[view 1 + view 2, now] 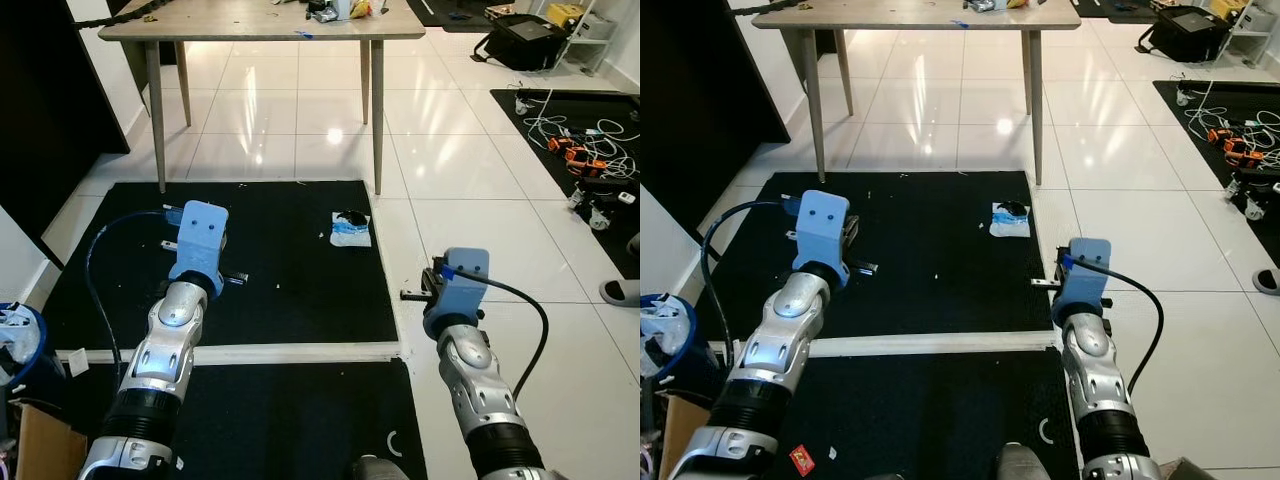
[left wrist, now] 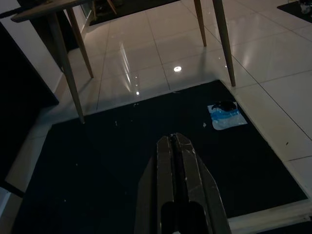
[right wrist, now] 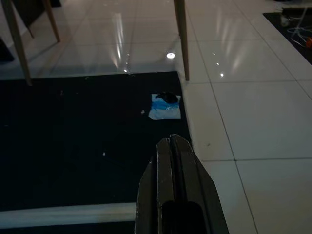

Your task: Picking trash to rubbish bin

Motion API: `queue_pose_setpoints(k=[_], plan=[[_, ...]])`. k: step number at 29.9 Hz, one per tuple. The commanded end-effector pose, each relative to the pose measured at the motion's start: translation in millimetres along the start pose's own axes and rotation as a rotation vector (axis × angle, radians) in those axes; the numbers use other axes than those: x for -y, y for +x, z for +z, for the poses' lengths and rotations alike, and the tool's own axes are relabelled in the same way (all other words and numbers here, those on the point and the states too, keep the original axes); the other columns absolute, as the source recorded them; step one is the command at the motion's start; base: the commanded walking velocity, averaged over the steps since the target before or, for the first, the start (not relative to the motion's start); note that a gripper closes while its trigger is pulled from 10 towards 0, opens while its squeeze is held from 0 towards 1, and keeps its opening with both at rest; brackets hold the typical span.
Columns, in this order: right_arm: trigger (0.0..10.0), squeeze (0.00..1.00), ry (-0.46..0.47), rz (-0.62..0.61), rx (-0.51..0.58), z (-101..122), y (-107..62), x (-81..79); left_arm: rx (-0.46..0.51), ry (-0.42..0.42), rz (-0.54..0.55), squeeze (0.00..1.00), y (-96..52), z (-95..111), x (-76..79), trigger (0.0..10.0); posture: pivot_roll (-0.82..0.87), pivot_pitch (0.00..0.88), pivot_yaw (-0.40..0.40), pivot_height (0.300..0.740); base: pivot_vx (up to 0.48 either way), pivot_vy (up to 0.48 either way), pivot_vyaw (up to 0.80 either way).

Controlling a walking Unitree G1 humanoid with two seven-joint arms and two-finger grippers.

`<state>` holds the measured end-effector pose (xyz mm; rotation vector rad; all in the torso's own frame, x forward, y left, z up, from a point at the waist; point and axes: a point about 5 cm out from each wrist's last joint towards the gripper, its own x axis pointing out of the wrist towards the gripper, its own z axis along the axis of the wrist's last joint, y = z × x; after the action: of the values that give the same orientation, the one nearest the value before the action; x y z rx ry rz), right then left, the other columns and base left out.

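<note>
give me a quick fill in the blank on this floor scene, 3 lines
1. The wrapper lies on the black ____, near its edge.
2. Both the left gripper and the right gripper have their fingers ____.
3. The table has a top made of ____.

Missing words: mat; shut; wood

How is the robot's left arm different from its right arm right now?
The left gripper hangs over the black mat, while the right gripper is at the mat's edge beside the white tiles. The white and blue wrapper lies ahead, nearer the right gripper than the left gripper. Both have their fingers pressed shut and hold nothing.
</note>
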<state>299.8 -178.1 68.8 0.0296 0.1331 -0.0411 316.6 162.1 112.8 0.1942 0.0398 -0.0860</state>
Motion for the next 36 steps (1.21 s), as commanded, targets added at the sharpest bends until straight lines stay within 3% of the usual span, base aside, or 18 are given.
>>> queue_pose_setpoints(k=[1,18,26,36], plan=[[10.0,0.00,-0.006,0.013,-0.018,-4,-0.3,-3.2,0.000,-0.011,-0.004,0.00,-2.3,-2,1.6,10.0,0.00,0.038,0.042,0.740,0.270,0.000,0.00],[10.0,0.00,0.008,0.041,-0.010,-4,1.1,-11.4,0.010,-0.012,-0.026,0.00,-3.7,0,4.3,10.0,0.02,0.053,0.034,0.740,0.317,0.000,0.00],[10.0,0.00,0.015,0.053,-0.020,-9,-4.6,-15.7,0.018,-0.011,-0.037,0.00,-7.5,0,5.5,10.0,0.01,0.000,0.015,0.740,0.313,0.000,0.00],[10.0,0.00,-0.023,0.075,-0.019,-10,-2.7,-16.9,0.019,-0.001,-0.037,0.00,-3.4,2,2.9,10.0,0.01,0.017,0.029,0.740,0.286,0.000,0.00]])
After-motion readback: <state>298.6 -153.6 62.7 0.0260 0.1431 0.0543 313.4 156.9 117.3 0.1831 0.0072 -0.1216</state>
